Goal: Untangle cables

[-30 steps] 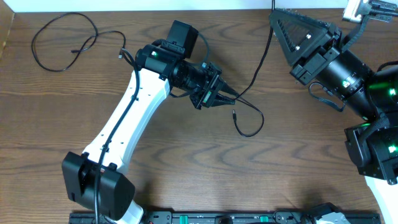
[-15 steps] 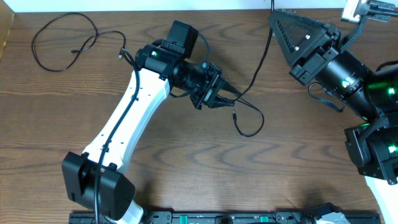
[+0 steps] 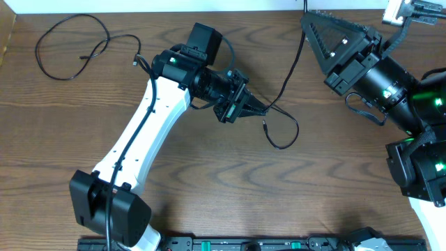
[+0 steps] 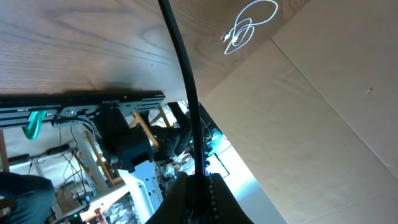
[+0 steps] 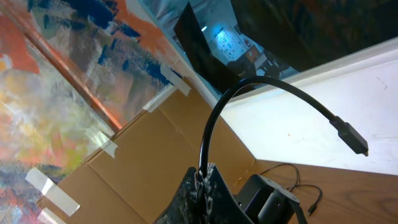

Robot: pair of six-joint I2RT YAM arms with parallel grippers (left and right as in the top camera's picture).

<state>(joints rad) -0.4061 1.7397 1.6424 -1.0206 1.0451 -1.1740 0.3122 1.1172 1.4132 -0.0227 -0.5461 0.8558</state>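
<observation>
A thin black cable [image 3: 287, 80] runs from the top edge of the table down to my left gripper [image 3: 256, 107], which is shut on it. Past the jaws it hangs in a loop [image 3: 282, 146] with a small plug. The left wrist view shows the jaws [image 4: 199, 186] closed on this cable [image 4: 183, 62]. My right gripper [image 3: 306, 17] is shut on the cable's far end. The right wrist view shows these jaws [image 5: 204, 174] holding it, its plug [image 5: 351, 138] free in the air. A second black cable [image 3: 73, 21] lies looped at the back left. A white cable [image 4: 249, 25] shows only in the left wrist view.
A cardboard box [image 3: 7, 35] stands at the left edge. A black rail [image 3: 244, 244] runs along the front edge. The right arm's body [image 3: 418, 167] fills the right side. Cardboard walls [image 5: 155, 143] stand at the table's sides.
My left gripper has closed further and the hanging loop of black cable has moved a little to the right. The right arm has not moved.
</observation>
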